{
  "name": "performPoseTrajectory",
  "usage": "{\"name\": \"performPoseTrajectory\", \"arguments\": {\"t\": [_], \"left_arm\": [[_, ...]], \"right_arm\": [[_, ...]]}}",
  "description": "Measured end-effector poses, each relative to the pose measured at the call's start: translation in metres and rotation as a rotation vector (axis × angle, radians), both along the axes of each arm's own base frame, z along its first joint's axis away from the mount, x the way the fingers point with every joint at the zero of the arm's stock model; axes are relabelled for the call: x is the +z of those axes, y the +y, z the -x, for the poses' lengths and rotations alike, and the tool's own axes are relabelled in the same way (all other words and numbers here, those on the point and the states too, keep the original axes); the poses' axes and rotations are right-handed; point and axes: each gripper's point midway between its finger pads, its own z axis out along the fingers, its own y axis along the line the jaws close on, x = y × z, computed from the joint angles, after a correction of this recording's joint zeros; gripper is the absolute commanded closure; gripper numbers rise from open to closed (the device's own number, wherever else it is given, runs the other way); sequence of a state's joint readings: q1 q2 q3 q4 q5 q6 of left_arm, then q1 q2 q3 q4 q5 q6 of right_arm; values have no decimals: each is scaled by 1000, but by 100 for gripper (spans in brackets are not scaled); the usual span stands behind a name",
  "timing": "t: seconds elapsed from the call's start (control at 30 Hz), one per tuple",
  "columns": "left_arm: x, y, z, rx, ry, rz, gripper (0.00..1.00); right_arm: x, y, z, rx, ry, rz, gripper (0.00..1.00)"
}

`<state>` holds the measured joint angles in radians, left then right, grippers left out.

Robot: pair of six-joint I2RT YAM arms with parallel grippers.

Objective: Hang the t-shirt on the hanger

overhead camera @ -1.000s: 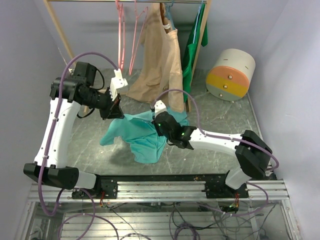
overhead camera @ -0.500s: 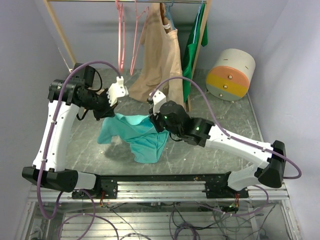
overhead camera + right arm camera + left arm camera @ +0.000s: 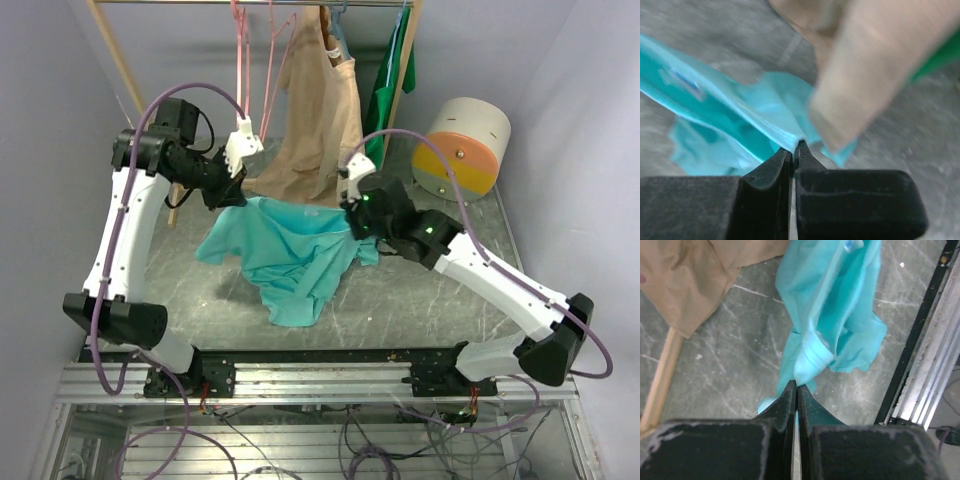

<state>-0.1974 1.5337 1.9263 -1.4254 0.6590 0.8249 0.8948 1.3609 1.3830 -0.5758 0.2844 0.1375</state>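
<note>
The teal t-shirt (image 3: 290, 250) hangs stretched between my two grippers above the grey floor, its lower part drooping down. My left gripper (image 3: 232, 195) is shut on the shirt's left top edge; in the left wrist view the cloth (image 3: 830, 315) hangs from the closed jaws (image 3: 796, 385). My right gripper (image 3: 352, 215) is shut on the right top edge; in the right wrist view the cloth (image 3: 740, 115) runs left from the jaws (image 3: 793, 146). Two thin pink hangers (image 3: 243, 70) hang on the rail, above and behind my left gripper.
A beige garment (image 3: 320, 120) on a blue hanger and a dark green garment (image 3: 390, 80) hang on the wooden rack (image 3: 120, 60). A round cream, orange and yellow drum (image 3: 462, 148) stands at the back right. The rail frame (image 3: 320, 375) runs along the near edge.
The right gripper has lifted the t-shirt, and both grippers have moved apart and toward the rack, spreading the cloth wider. The right elbow has swung out farther.
</note>
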Motion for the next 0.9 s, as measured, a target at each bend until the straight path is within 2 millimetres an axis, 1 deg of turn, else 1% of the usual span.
{"name": "performPoseTrajectory", "arguments": {"t": [0.07, 0.13, 0.17, 0.23, 0.27, 0.4, 0.43, 0.5, 0.63, 0.67, 0.77, 0.83, 0.9], "left_arm": [[-5, -4, -3, 0, 33, 17, 93], [-16, -9, -1, 1, 79, 41, 93], [-22, -10, 2, 4, 105, 52, 93], [-34, -13, 8, 14, 151, 70, 92], [-39, -14, 12, 21, 175, 77, 92], [-55, -17, 20, 46, 219, 98, 92], [-57, -17, 22, 51, 227, 101, 92], [-62, -19, 23, 56, 239, 108, 92], [-65, -23, 21, 55, 245, 111, 92], [-66, -24, 21, 54, 248, 111, 92], [-69, -25, 20, 50, 257, 108, 92], [-70, -26, 19, 51, 262, 107, 92], [-71, -26, 19, 55, 267, 108, 92]], "right_arm": [[-22, -34, -9, -73, 42, 40, 100], [-42, -55, -8, -107, 84, 70, 100], [-50, -59, -4, -105, 105, 78, 99], [-61, -59, 4, -83, 143, 80, 97], [-64, -58, 6, -74, 155, 77, 97], [-62, -51, 10, -51, 169, 46, 97], [-61, -50, 10, -48, 170, 41, 92], [-61, -49, 11, -40, 173, 38, 78], [-64, -47, 12, -25, 181, 42, 57], [-65, -46, 12, -23, 186, 39, 54], [-64, -42, 14, -4, 192, 30, 49], [-54, -39, 13, 3, 182, 8, 48], [-37, -34, 10, 10, 156, -27, 47]]}}
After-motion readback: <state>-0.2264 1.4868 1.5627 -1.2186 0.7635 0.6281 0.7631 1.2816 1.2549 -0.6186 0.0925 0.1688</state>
